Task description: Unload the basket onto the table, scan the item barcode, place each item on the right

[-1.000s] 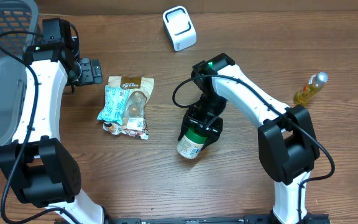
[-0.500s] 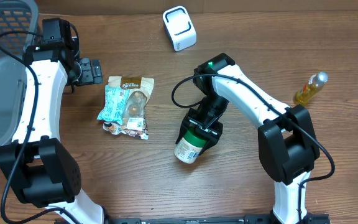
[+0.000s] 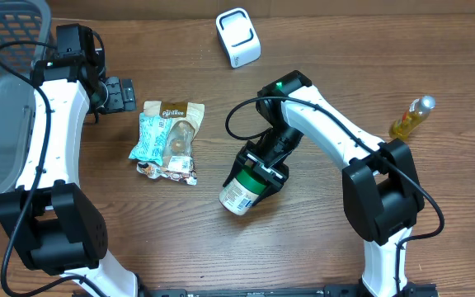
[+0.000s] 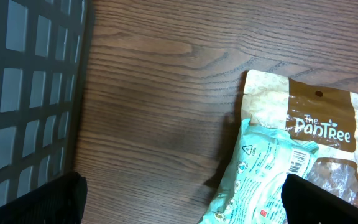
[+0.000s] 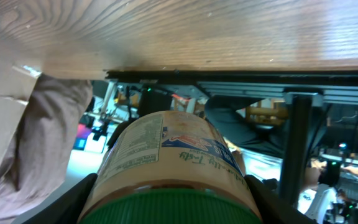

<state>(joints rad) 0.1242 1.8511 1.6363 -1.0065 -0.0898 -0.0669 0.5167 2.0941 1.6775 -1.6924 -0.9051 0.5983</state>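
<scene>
Green-lidded jar [image 3: 242,191]: tilted at mid-counter, lid end clamped between the right fingers [image 5: 82,199]. Left fingers [image 4: 36,202]: spread wide, empty, far left above snack pouches [image 3: 167,140]. Handling advice: carry the jar to the white scanner [image 3: 237,37], far centre, then roll the label until its barcode faces the window.

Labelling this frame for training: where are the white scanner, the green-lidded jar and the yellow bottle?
white scanner [image 3: 238,37], overhead view, top face.
green-lidded jar [image 3: 239,195], overhead view, label.
yellow bottle [image 3: 409,120], overhead view, body.

Brown wood-grain table [image 3: 180,247] under even light.
</scene>
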